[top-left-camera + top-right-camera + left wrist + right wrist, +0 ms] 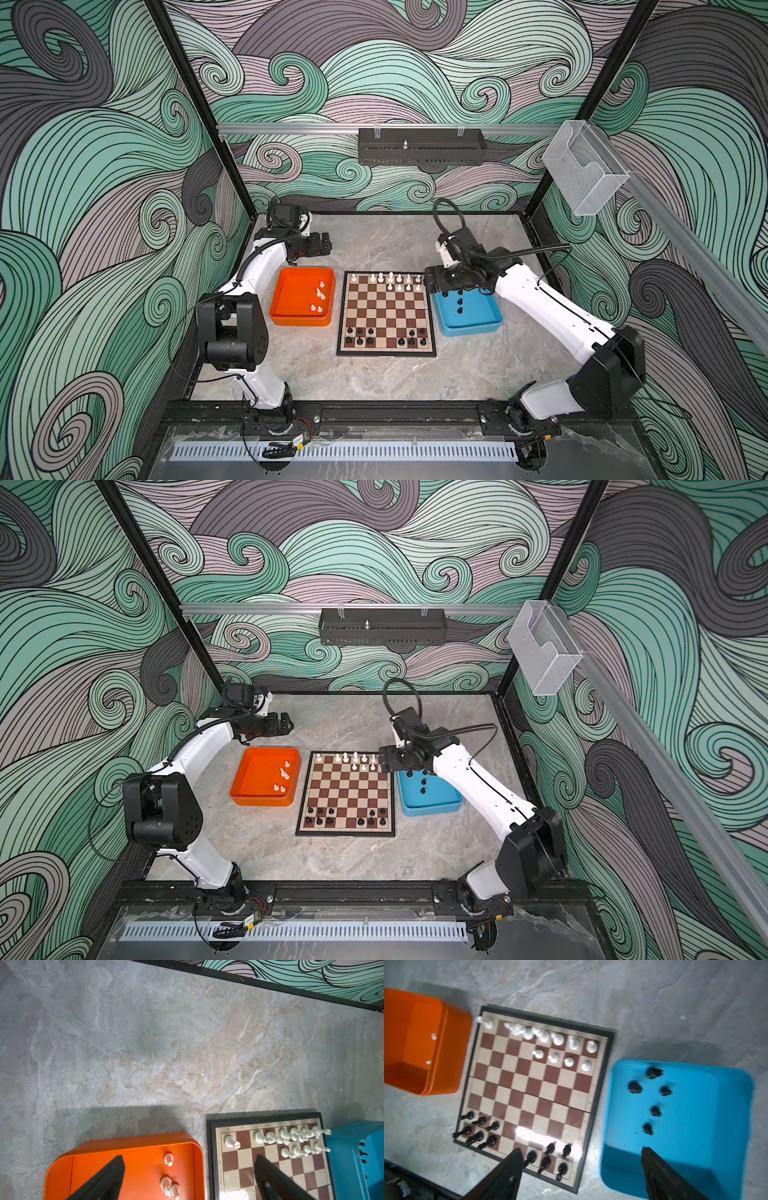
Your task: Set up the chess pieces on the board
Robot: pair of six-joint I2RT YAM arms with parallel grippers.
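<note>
The board lies mid-table in both top views. Several white chess pieces stand on its two far rows, and black ones stand on its two near rows at the left and right. My right gripper hovers over the board's far right corner and the blue tray's edge. In the right wrist view this right gripper is open and empty, with its fingers wide apart. My left gripper hangs open behind the orange tray; the left wrist view shows the left gripper empty.
The orange tray left of the board holds several loose white pieces. The blue tray on the right holds several black pieces. Bare marble table stretches behind the board.
</note>
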